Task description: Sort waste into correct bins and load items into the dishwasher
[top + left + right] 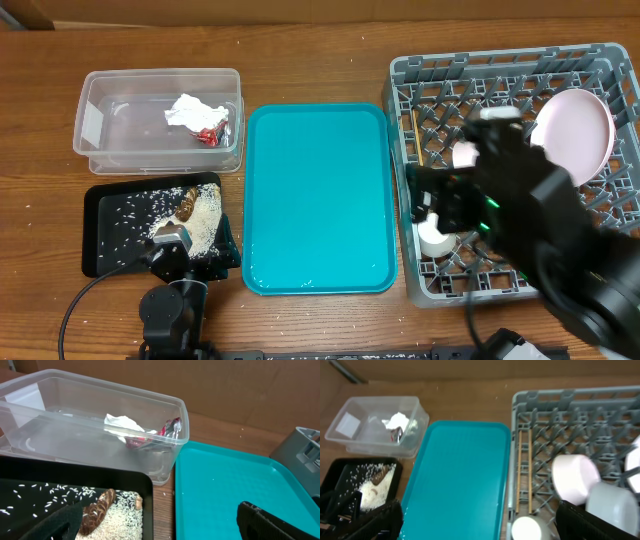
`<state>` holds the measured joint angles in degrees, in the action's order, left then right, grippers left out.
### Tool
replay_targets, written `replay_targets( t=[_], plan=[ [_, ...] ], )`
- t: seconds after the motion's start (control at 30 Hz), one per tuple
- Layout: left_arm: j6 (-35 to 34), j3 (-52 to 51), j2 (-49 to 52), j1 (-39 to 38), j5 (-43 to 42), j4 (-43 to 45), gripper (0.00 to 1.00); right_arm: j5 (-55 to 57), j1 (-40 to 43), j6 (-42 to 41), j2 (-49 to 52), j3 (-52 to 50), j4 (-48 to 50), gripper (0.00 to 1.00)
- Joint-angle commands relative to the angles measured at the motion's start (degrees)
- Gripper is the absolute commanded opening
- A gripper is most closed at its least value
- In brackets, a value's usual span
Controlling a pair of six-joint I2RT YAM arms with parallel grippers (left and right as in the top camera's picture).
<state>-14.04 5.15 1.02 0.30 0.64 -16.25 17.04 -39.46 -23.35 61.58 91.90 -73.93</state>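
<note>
Overhead shows a cup (435, 237) lying in the rack (398, 80), near-left corner, close to the right gripper (477, 512), jaws wide and empty; the left gripper (155, 517) is wide too. The cup looks light, hard, slick: pinch its rim.

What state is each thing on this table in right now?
clear tub, holds tissue and red wrapper
black tray, holds rice and scraps
dish rack, partly loaded
plate, leaning in rack
chopsticks, lying flat in rack
left gripper, open
right gripper, open
</note>
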Motion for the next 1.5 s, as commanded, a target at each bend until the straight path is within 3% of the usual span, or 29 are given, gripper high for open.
replay_targets(
  t=[0.0,0.13,0.27,0.47,0.63,1.03,1.47],
  plan=[
    [-0.8,-0.3,-0.5,-0.3,-0.2,0.2,1.00,6.0,-0.2,0.9,-7.7,0.7,-0.3,1.00],
    [-0.8,-0.3,-0.5,-0.3,-0.3,0.2,1.00,10.0,1.4,6.1,-13.5,-0.9,3.0,1.00],
    [-0.8,-0.3,-0.5,-0.3,-0.2,0.2,1.00,4.2,9.0,15.3,-19.2,-7.5,11.8,1.00],
    [-0.8,-0.3,-0.5,-0.3,-0.2,0.2,1.00,-4.9,22.5,17.4,-29.5,-26.1,22.6,1.00],
    [-0.8,-0.3,-0.5,-0.3,-0.3,0.2,1.00,-10.4,28.9,17.4,-39.2,-43.2,30.9,1.00],
    [-0.8,-0.3,-0.5,-0.3,-0.2,0.2,1.00,-12.0,30.3,17.4,-61.5,-76.9,52.0,1.00],
    [-0.8,-0.3,-0.5,-0.3,-0.3,0.2,1.00,-12.2,30.3,17.4,-61.4,-91.3,69.5,1.00]
  ],
)
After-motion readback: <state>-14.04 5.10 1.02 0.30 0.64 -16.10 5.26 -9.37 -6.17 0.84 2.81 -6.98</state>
